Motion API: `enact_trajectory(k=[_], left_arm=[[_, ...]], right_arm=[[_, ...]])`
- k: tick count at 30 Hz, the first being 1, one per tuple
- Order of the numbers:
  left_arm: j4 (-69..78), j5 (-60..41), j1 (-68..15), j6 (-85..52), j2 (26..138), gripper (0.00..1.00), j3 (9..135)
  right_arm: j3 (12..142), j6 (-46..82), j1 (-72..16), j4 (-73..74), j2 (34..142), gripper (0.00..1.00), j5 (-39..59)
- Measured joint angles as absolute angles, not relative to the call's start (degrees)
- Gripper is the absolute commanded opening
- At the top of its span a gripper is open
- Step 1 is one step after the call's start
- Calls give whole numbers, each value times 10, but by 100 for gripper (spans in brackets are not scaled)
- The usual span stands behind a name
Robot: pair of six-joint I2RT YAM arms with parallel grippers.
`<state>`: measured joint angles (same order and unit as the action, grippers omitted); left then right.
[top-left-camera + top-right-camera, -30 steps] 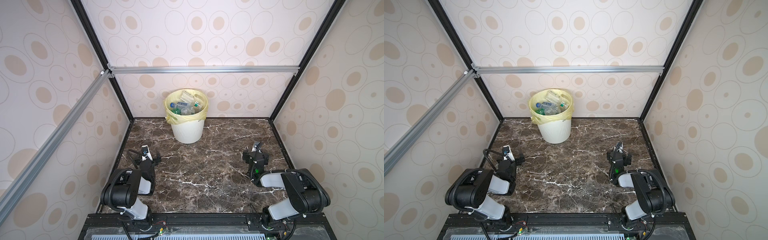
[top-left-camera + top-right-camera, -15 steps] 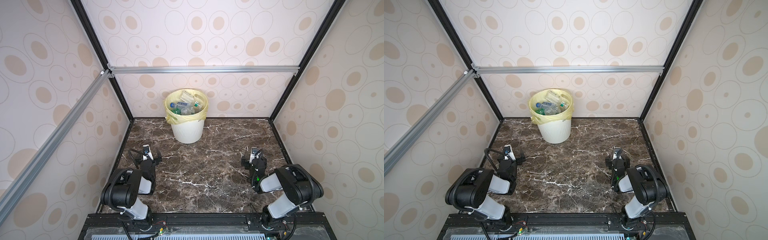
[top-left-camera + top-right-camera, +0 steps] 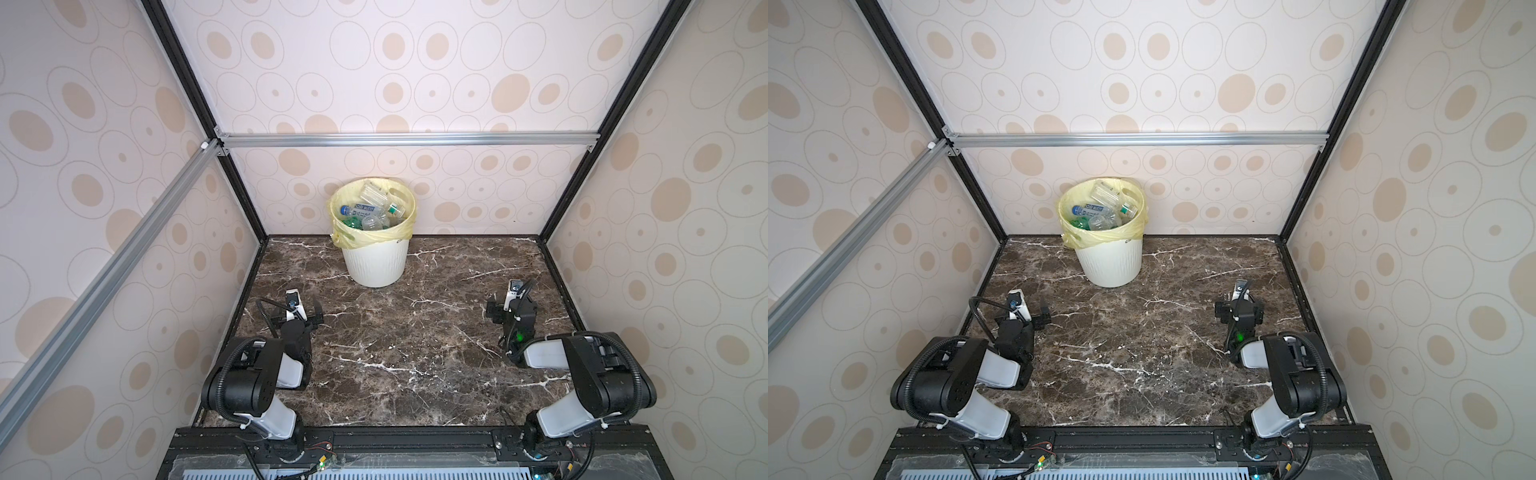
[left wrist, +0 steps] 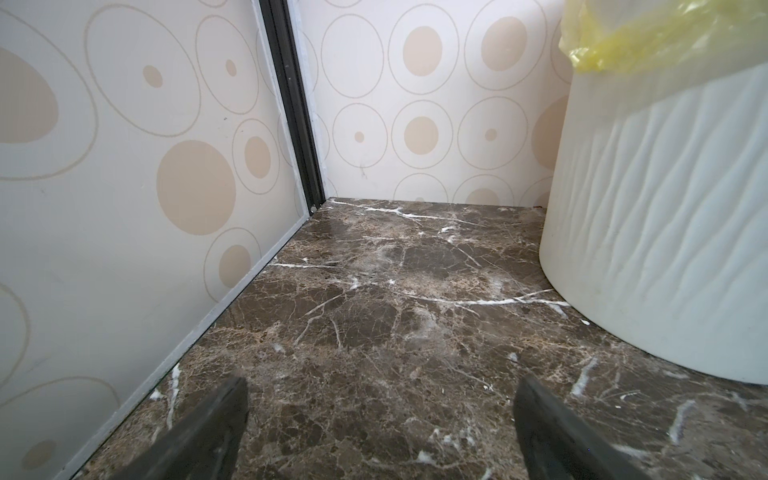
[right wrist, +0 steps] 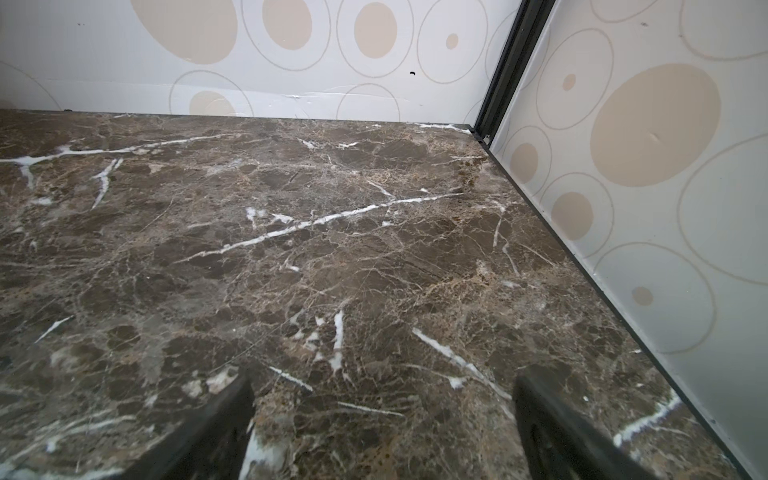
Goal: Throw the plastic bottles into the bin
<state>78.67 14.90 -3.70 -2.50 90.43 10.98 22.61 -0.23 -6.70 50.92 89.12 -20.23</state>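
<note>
The bin [image 3: 374, 266] [image 3: 1111, 266] is a cream ribbed basket with a yellow bag over its rim. It stands at the back of the marble table against the wall. The plastic bottles [image 3: 372, 210] [image 3: 1102, 212] lie piled inside it, mostly clear, with blue labels and some green. Every bottle I see is in the bin. My left gripper [image 3: 297, 320] [image 3: 1021, 318] [image 4: 382, 386] is open and empty, low over the table at the front left. The bin's wall [image 4: 665, 232] stands ahead and to the right of it. My right gripper [image 3: 512, 309] [image 3: 1241, 308] [image 5: 384, 380] is open and empty at the front right.
Patterned walls close the table [image 3: 407, 345] in on three sides, with black corner posts at the back. An aluminium rail [image 3: 407, 139] crosses high on the back wall. Both arm bases sit on the black front rail.
The right arm folded slightly toward the front half a second ago and has come back out. The left arm has not moved. Both grippers stay open.
</note>
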Motion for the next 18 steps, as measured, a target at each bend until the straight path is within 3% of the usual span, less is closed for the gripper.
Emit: enact_trajectory(k=[18], left_arm=[[779, 147, -36, -25, 905, 99, 116]], right_arm=[[226, -1, -67, 504, 891, 100, -199]])
